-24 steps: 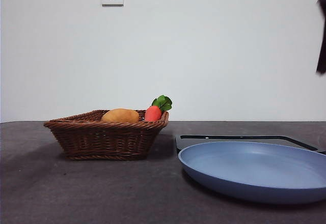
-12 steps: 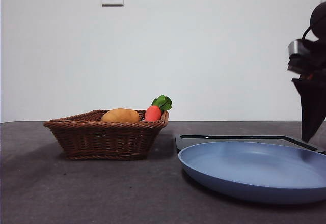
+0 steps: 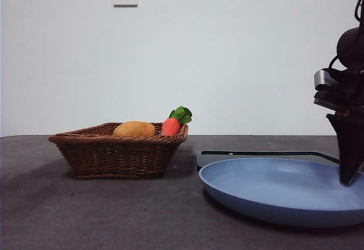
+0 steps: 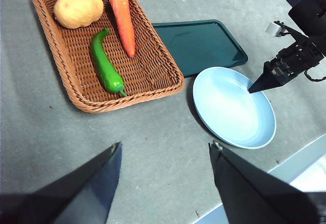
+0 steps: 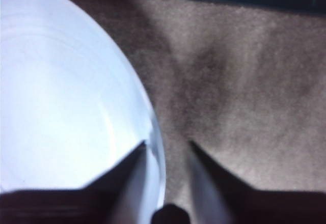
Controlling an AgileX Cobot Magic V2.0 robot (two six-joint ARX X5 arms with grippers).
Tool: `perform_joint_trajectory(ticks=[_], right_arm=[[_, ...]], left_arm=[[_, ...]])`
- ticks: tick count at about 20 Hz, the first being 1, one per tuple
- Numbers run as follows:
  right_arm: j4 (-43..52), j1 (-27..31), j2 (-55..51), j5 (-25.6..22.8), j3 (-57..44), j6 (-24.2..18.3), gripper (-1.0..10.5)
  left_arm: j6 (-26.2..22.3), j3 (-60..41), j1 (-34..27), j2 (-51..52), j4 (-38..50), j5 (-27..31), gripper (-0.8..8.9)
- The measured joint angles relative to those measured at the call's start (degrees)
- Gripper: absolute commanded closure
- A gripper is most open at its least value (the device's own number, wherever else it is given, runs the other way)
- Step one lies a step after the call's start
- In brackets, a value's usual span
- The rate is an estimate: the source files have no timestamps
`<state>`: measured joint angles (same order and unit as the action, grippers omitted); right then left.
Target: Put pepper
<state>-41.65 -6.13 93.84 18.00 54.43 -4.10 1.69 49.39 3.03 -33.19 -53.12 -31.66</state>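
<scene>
The green pepper [image 4: 104, 63] lies in the wicker basket [image 4: 132, 98] between a potato and a carrot. In the front view the basket's [image 3: 119, 153] wall hides it. My left gripper [image 4: 165, 143] is open and empty, high above the table on the near side of the basket. My right gripper [image 3: 348, 180] is down at the far right rim of the blue plate [image 3: 284, 193]. It also shows in the left wrist view [image 4: 250, 89]. In the right wrist view its jaws [image 5: 167, 143] stand a little apart astride the plate's rim [image 5: 153, 127], holding nothing.
The potato [image 4: 78, 8] and the carrot [image 4: 124, 20] share the basket and rise above its rim in the front view. A dark green tray [image 4: 198, 43] lies behind the plate [image 4: 229, 112]. The table's edge runs close past the plate.
The right arm has come down from the top right corner to the plate's right rim. The basket, its contents and the plate have not moved.
</scene>
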Motion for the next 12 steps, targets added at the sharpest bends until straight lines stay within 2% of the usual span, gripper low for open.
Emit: perform_joint_trajectory(ticks=[8,12], right_arm=[[-1.44,-0.17,-0.85,0.68,0.09,0.24,9.4],[-2.58,-0.17,-10.36,1.27,0.09,0.94,9.4]], left_arm=[[0.04,0.13,0.00,-3.65,1.90,0.04,5.08],[0.13,3.19,1.27,-11.13,5.66,1.11,5.08]])
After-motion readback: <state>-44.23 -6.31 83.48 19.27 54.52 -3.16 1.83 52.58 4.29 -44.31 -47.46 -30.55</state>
